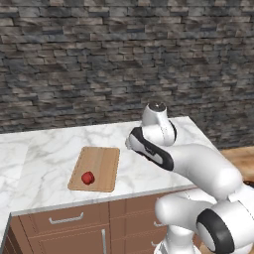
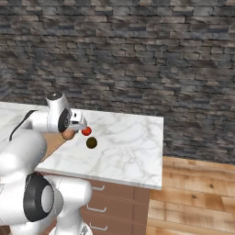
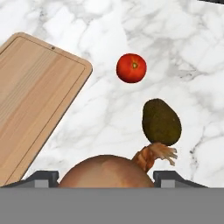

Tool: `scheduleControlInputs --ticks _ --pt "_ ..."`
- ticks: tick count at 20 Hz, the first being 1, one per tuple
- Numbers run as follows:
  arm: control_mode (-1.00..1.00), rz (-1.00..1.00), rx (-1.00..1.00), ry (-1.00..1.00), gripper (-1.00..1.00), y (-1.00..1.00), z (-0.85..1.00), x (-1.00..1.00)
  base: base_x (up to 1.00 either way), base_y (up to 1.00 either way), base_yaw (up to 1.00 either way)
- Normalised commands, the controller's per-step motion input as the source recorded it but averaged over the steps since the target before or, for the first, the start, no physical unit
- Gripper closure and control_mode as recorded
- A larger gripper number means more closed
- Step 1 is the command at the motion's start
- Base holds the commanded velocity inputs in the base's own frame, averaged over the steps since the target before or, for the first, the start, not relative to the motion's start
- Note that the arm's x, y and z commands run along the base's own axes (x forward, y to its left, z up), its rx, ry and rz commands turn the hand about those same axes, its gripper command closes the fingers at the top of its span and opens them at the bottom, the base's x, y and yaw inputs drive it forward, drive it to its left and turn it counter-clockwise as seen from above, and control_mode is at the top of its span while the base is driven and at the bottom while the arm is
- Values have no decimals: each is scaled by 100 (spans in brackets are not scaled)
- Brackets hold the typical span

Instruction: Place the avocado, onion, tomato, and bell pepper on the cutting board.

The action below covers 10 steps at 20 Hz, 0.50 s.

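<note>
My gripper (image 3: 106, 177) is shut on the tan onion (image 3: 107, 171), which bulges between the two dark fingertips (image 3: 41, 177); its dry root end sticks out toward the avocado. The dark olive avocado (image 3: 162, 121) and the bright red tomato (image 3: 131, 68) lie on the marble just beyond. Left of them lies the wooden cutting board (image 3: 30, 100). In the left base view the crimson bell pepper (image 1: 88, 177) rests on the near part of the cutting board (image 1: 99, 161). From the right base view, the onion (image 2: 69, 134) hangs under the hand, next to the tomato (image 2: 86, 131) and avocado (image 2: 92, 142).
The white marble counter (image 1: 44, 149) runs left to right with brown drawers below its front edge. A dark stone wall (image 1: 99, 59) stands behind it. The counter ends at the right (image 2: 156, 151), above a wooden floor.
</note>
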Motion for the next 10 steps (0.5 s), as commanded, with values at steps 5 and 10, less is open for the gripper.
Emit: scheduleControlInputs --ticks 5,10 --pt "-100 6 0 0 100 55 31 4 0 0 0" --pt "-100 9 0 0 100 57 13 2 0 0 0"
